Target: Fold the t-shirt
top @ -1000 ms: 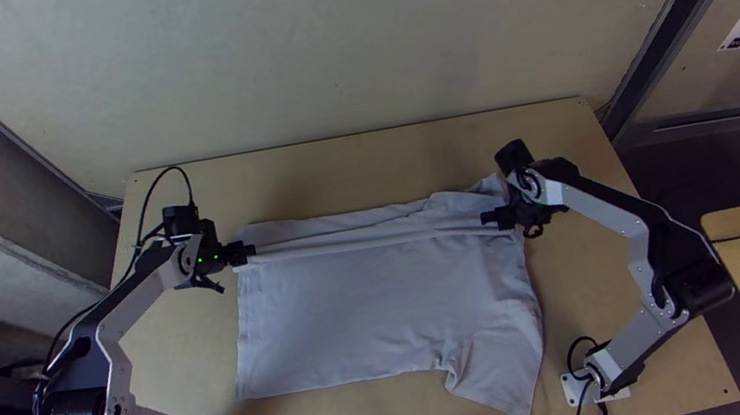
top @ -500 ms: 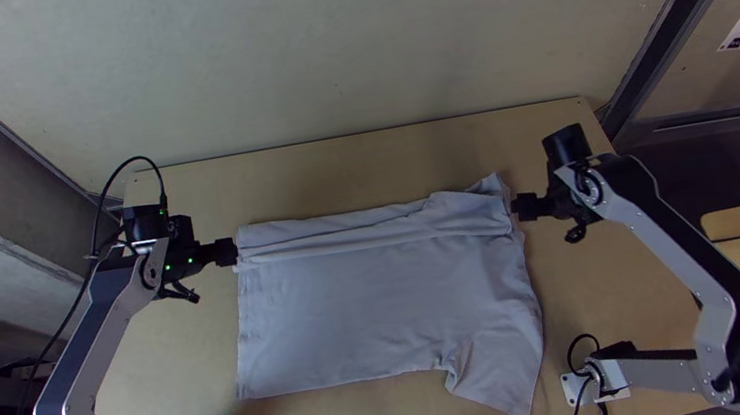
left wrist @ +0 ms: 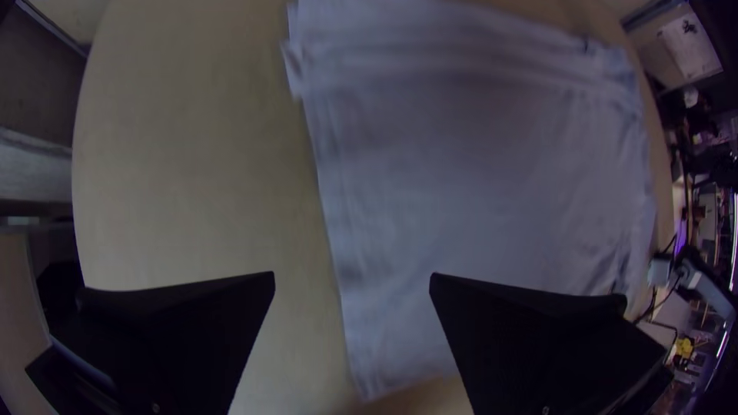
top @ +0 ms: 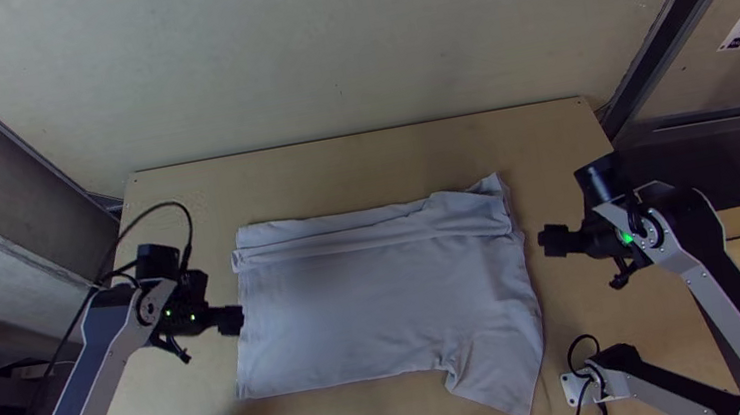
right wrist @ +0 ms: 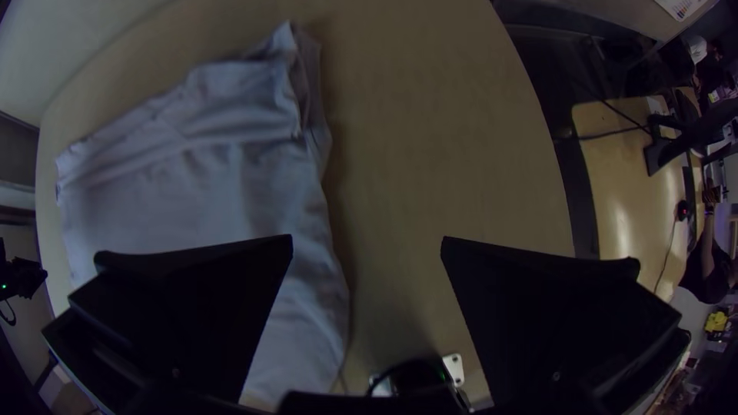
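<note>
With left pincer [left wrist: 352, 277] and right pincer [right wrist: 367, 240] wide open, empty, pinch shirt [top: 383, 307] edges beside each; lift evenly.

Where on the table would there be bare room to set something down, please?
Bare table lies beyond the t-shirt, past its far edge, and on its near side, left of the protruding corner. The left gripper and right gripper crowd its sides.

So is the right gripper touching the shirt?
Apart: the top view shows bare table between the right gripper and the shirt.
</note>
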